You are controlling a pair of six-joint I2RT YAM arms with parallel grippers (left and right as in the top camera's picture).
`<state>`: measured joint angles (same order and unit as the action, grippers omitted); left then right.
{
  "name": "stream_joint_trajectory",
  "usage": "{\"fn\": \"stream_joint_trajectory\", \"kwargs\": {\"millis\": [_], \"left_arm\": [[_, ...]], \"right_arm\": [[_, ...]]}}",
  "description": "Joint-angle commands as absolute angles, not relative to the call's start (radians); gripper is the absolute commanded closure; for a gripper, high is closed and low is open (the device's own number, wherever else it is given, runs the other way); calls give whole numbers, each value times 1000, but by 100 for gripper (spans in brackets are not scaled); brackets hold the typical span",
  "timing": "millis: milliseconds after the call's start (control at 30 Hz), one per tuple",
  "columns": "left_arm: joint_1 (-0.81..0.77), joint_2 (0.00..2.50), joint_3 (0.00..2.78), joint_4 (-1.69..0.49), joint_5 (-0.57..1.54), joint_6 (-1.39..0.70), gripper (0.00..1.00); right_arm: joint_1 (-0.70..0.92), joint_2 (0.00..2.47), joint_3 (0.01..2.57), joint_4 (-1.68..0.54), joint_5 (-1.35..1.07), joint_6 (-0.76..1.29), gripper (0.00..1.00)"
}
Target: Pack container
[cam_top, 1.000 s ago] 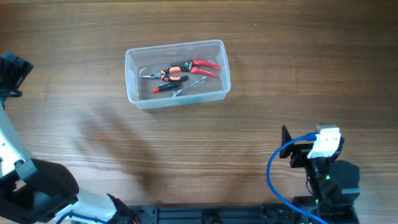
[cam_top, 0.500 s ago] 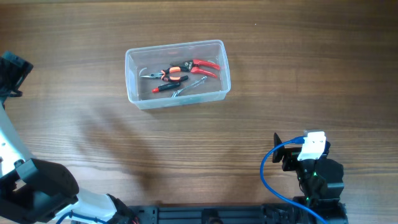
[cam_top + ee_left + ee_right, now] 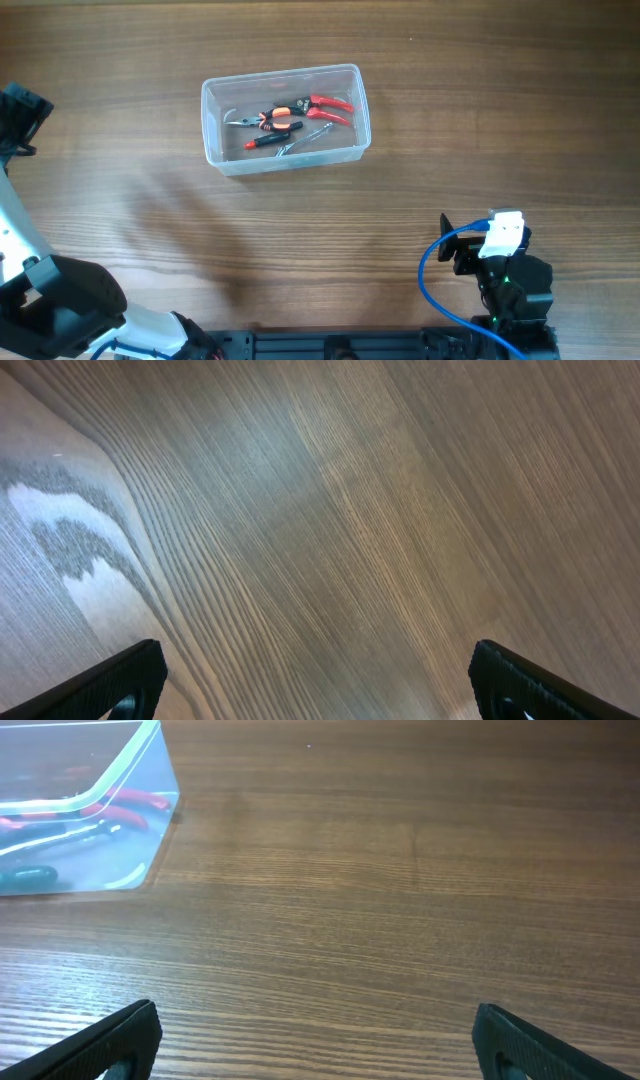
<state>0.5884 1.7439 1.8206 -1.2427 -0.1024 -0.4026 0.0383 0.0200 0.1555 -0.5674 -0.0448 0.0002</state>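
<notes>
Clear plastic rectangular container (image 3: 288,161) sits far side, bit left of centre on the brown wooden desk (image 3: 480,150) w/ red-handled pliers (image 3: 335,102) inside. Left gripper (image 3: 318,685) & right gripper (image 3: 318,1040) both spread wide, holding nothing.

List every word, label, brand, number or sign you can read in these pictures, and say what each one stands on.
No text can be read in any view.
The container shows no label.
The red-handled pliers inside it are too small to show any marking.
The table shows only wood grain.
</notes>
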Motion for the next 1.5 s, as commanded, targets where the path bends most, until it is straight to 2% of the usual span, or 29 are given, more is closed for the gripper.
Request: {"fn": "stream_joint_trajectory", "kwargs": {"millis": [0, 467, 600, 800, 900, 1000, 1167, 1267, 1467], "left_arm": [[592, 1747, 1817, -1242, -94, -412, 0], [550, 1696, 1816, -1243, -94, -412, 0], [465, 1617, 1816, -1242, -94, -412, 0], [210, 1458, 1765, -1238, -196, -292, 0], [85, 1361, 1663, -1061, -293, -291, 0], [-10, 1229, 1481, -726, -311, -291, 0], [-42, 1008, 1164, -323, -249, -261, 0], [-28, 879, 981, -176, -188, -168, 0], [-13, 673, 694, -132, -131, 63, 0]], "right_arm": [[35, 2, 153, -565, -57, 15, 0], [35, 2, 153, -565, -57, 15, 0], [35, 2, 153, -565, -57, 16, 0], [35, 2, 153, -565, -57, 16, 0], [35, 2, 153, -565, -57, 15, 0], [35, 2, 153, -565, -57, 15, 0], [35, 2, 153, -565, -57, 15, 0], [35, 2, 153, -565, -57, 16, 0], [35, 2, 153, -565, -57, 16, 0]]}}
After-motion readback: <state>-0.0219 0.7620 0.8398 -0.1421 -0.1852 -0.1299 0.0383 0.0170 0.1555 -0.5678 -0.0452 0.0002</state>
